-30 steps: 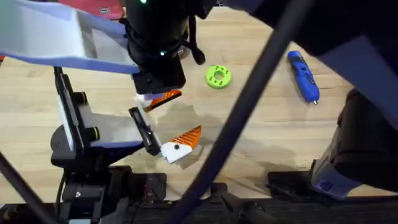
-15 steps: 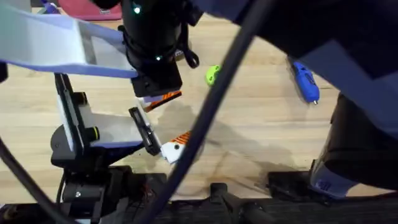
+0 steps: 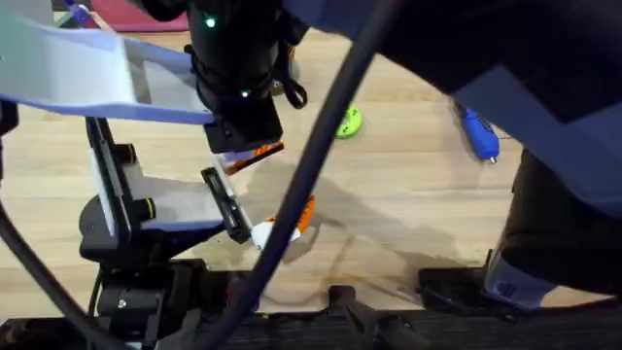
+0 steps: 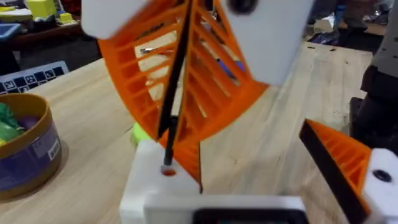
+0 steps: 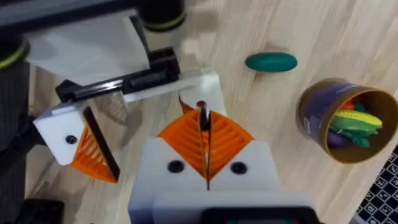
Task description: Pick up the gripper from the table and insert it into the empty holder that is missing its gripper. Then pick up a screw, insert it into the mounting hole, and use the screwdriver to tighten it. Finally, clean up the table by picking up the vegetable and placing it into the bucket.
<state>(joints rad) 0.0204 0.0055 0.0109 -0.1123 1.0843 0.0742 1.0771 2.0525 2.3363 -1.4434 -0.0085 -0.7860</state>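
We log: right claw (image 5: 204,146) clenched on a screw (image 5: 201,106) over the holder (image 5: 202,87); left claw, cannot tell; vegetable (image 5: 271,61) on bench (image 5: 261,25) beside bucket (image 5: 314,112); screwdriver (image 3: 475,133) far right

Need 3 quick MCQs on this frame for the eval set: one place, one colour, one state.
1. Relative to the bucket, the vegetable lies:
A. inside it
B. outside it, on the table
C. balanced on its rim

2. The screwdriver body is:
A. red
B. white
C. blue

3. The right gripper is:
A. shut, orange pads pressed together
B. wide open
C. open around the vegetable

Answers:
1 B: the right wrist view shows the green oval on bare wood, apart from the bucket.
2 C: the overhead view shows a blue pen-shaped tool lying on the table.
3 A: in the right wrist view the two orange pads meet with no gap.
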